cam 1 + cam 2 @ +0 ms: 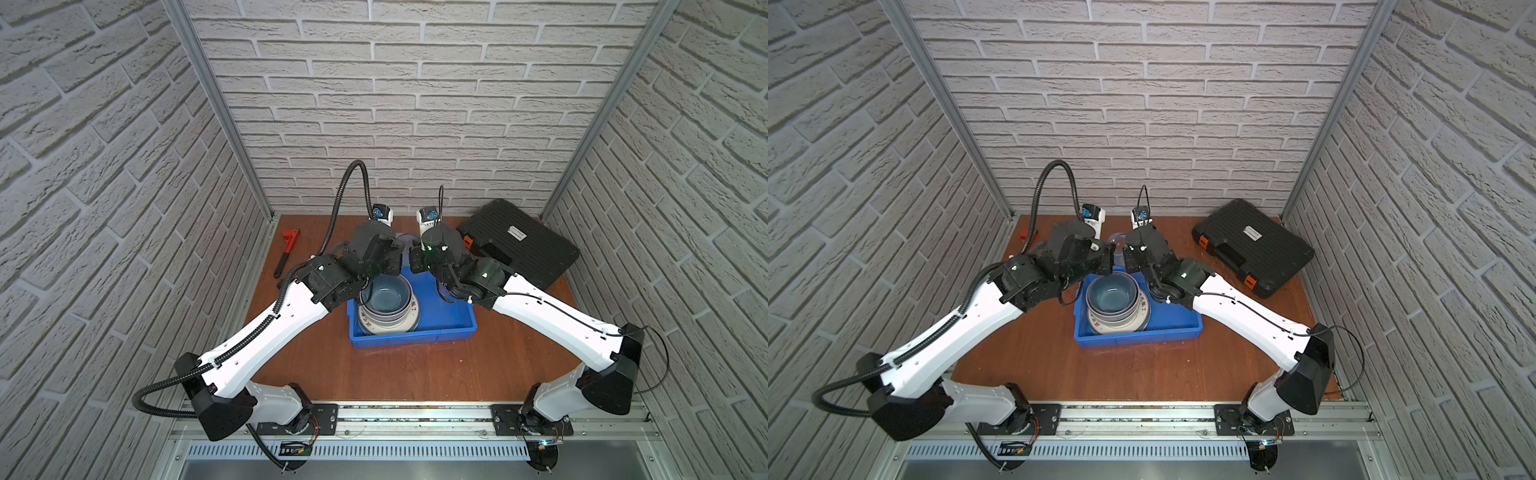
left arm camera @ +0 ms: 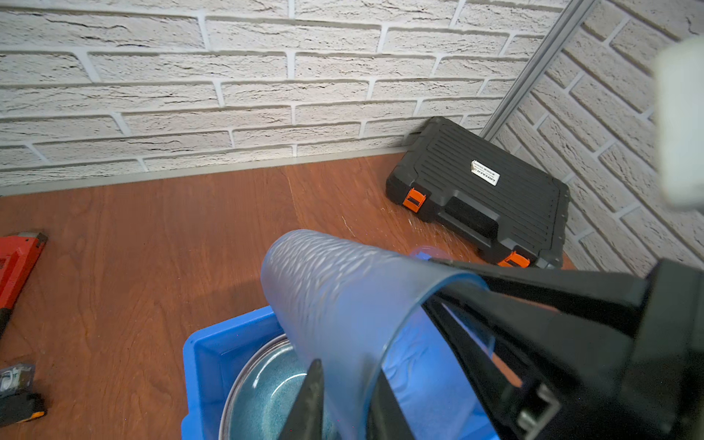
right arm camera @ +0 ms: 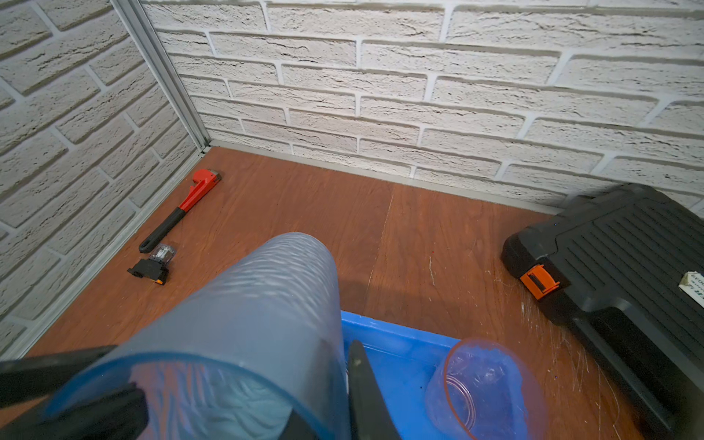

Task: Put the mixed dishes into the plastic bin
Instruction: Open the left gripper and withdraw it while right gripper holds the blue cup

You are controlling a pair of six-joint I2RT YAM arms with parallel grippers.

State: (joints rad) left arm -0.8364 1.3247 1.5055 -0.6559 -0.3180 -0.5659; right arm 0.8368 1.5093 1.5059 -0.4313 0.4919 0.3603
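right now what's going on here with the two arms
Both hands meet at one clear tumbler, held tilted over the far end of the blue bin. The right hand is pinched on its rim. The left hand straddles the wall, and its grip is unclear. A stack of plates and bowls and a second tumbler already sit in the bin.

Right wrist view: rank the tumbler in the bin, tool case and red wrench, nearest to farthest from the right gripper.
1. Tumbler, inside the blue bin.
2. Tool case, back right corner.
3. Red wrench, by left wall.
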